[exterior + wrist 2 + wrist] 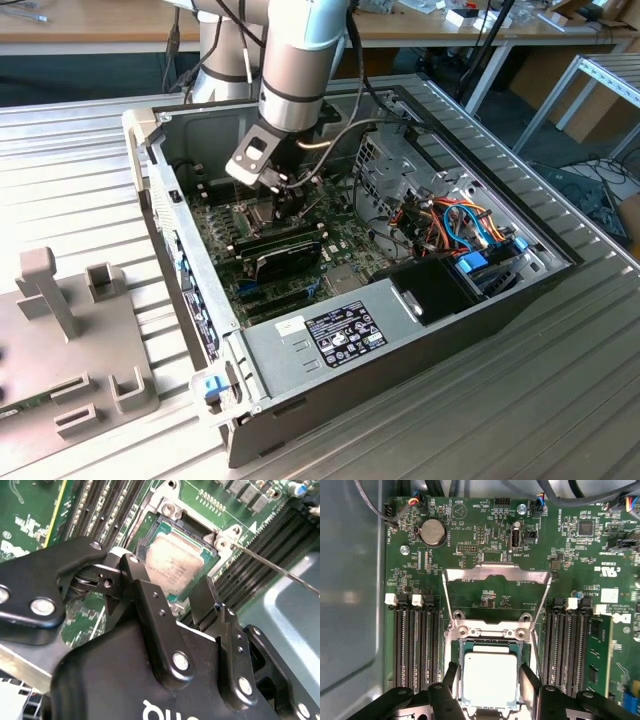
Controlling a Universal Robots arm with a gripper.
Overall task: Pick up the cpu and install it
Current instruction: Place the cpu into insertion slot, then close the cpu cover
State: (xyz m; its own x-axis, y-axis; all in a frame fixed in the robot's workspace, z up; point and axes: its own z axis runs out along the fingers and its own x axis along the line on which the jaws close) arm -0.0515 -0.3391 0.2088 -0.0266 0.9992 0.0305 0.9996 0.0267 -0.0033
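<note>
Black hand (167, 577) body sits closest to the lens in the second wrist view, with its linkages and bolts in the foreground. Beyond it, two fingers (150, 600) reach down toward the motherboard (30, 530).

Hand state: spread. One finger stands on each side of the cpu (175, 562). Whether the fingers touch its edges cannot be told.

Cpu: lies flat in the socket (490, 630), dull silver top up, with a green border visible around it. In the first wrist view the cpu (489, 680) sits between the two fingers (451, 677) of the hand (489, 677).

Socket frame (495, 573): hinged open and tilted back away from the cpu, not covering it. A thin lever (270, 565) sticks out at an angle from the socket corner.

Memory slots (415, 645) run on both sides of the socket. One green memory stick (597, 655) is seated in the outermost slot of one bank. A coin battery (433, 531) sits on the board beyond the open frame.

Exterior view: the arm (300, 60) comes down from the upper middle of the frame into an open computer case (150, 160), and the hand (290, 200) is low over the board. Coloured cables (450, 225) are bundled toward the exterior view's right. The case rests on a ribbed metal surface (450, 420). A grey fixture (60, 340) sits at the exterior view's lower left, well apart from the case.
</note>
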